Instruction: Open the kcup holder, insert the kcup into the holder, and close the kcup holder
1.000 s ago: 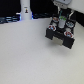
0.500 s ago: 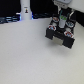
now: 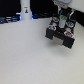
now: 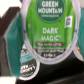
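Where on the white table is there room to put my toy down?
The table is bare across the exterior view's left and front, away from the kcup holder. It is crowded at the holder on the exterior view's right, where the end effector hangs over the kcup and other pods.

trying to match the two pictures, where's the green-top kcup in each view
Exterior view: the kcup is a small green-topped pod near the picture's upper right, under the hand and over the black kcup holder.
Wrist view: the kcup fills most of the picture, its green lid facing the camera.
Shared landmark: a neighbouring pod in the holder's slots.
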Robot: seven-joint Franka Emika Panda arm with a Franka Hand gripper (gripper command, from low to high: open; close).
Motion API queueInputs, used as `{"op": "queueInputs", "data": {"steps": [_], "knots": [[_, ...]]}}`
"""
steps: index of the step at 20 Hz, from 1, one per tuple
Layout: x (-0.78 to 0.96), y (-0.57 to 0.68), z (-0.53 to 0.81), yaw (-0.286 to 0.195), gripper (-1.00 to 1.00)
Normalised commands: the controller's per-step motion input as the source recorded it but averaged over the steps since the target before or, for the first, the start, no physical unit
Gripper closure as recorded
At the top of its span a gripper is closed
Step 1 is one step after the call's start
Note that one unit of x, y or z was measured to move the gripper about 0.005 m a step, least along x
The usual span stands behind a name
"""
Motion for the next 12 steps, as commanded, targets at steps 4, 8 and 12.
{"op": "queueInputs", "data": {"steps": [4,8,12], "knots": [[0.02,-0.07,-0.08,-0.015,1.00],[0.00,-0.02,0.26,-0.035,1.00],[0.01,-0.10,0.22,-0.046,1.00]]}}
